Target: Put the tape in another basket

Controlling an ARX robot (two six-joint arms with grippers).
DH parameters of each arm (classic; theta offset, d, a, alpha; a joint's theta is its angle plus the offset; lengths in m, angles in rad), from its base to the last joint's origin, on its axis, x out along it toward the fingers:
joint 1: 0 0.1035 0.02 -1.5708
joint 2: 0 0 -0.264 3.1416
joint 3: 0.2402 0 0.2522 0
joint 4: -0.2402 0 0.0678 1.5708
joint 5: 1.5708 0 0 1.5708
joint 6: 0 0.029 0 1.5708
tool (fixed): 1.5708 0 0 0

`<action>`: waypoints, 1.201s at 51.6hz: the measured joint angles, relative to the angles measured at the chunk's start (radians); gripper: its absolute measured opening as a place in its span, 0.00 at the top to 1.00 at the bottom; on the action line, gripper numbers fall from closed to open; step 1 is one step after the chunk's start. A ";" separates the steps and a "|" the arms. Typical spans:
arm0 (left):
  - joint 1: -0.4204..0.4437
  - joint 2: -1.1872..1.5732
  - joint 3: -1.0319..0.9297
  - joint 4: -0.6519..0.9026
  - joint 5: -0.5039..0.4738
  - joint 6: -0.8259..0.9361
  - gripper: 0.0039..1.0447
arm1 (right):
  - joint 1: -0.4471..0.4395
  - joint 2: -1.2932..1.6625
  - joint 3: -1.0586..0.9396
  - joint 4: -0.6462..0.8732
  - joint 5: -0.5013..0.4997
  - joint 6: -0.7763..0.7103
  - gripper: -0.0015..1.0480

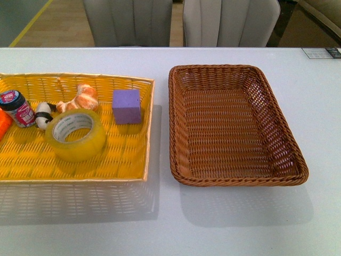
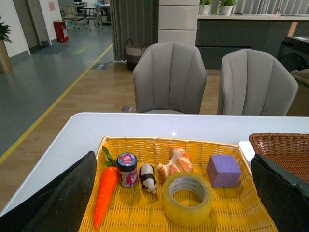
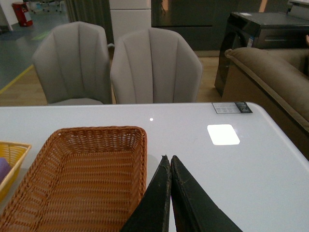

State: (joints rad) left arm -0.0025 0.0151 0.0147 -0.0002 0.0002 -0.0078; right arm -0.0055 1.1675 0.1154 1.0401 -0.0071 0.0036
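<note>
White counter [image 1: 240, 224], grey chairs [image 1: 128, 21] behind. Noted: the tape [image 1: 75, 135] lies flat in the yellow basket [image 1: 148, 133], near the purple cube [image 1: 127, 106] and well apart from the brown basket [image 1: 213, 68]. My left fingers [image 2: 58, 203] stand spread wide; my right fingers [image 3: 157, 203] are pressed together, holding nothing. Judgement: the roll is light, stiff and slick-faced, so pinch one wall through the core.

Between the matt black left fingers [image 2: 63, 198], the tape [image 2: 188, 201] is glossy translucent plastic in a rough yellow woven tray [image 2: 145, 212]. Beside the right fingers [image 3: 157, 203]: a coarse brown wicker basket [image 3: 82, 179], a smooth shiny table [image 3: 217, 183].
</note>
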 joint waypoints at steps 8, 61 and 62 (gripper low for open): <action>0.000 0.000 0.000 0.000 0.000 0.000 0.08 | 0.001 -0.127 -0.045 -0.088 0.005 0.000 0.98; 0.000 0.000 0.000 0.000 0.000 0.000 0.08 | 0.002 -0.835 -0.093 -0.708 0.007 0.000 0.98; 0.000 0.000 0.000 0.000 0.000 0.000 0.08 | 0.002 -0.843 -0.093 -0.716 0.007 0.000 0.98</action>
State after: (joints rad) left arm -0.0025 0.0151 0.0147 -0.0002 0.0002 -0.0078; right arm -0.0036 0.3241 0.0227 0.3244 -0.0002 0.0036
